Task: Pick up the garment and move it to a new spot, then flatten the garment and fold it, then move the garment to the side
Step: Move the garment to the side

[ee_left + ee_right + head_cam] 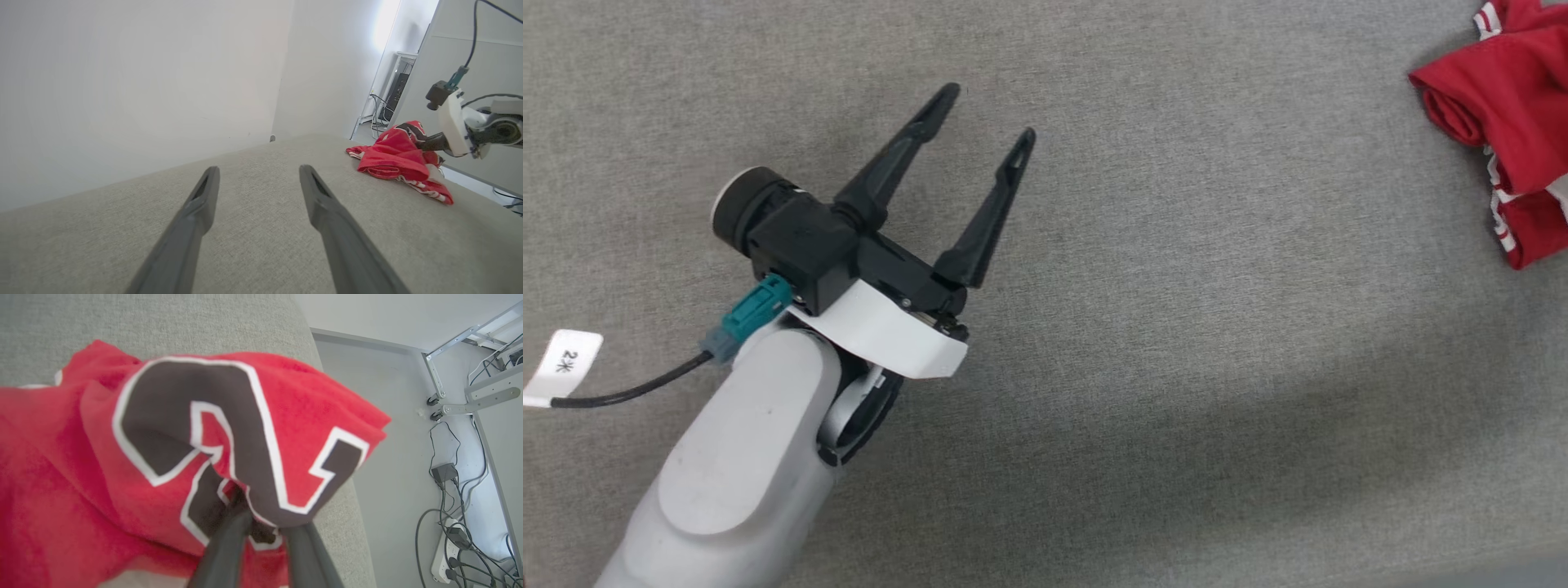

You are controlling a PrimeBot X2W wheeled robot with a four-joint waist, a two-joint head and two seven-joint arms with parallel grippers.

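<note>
Left pincer (987,113) released over the tabletop (1176,367), garment (1511,122) well off to its right, so the right pincer (267,524), clenched on the garment's fold, is nearer.

Red garment (318,416), black white-outlined numeral (163,416), red-white striped trim (1503,229); grey woven surface (1176,367); black left end effector (988,112)

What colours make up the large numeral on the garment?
Black numeral with white outline on the red garment; right wrist view shows it best.
</note>
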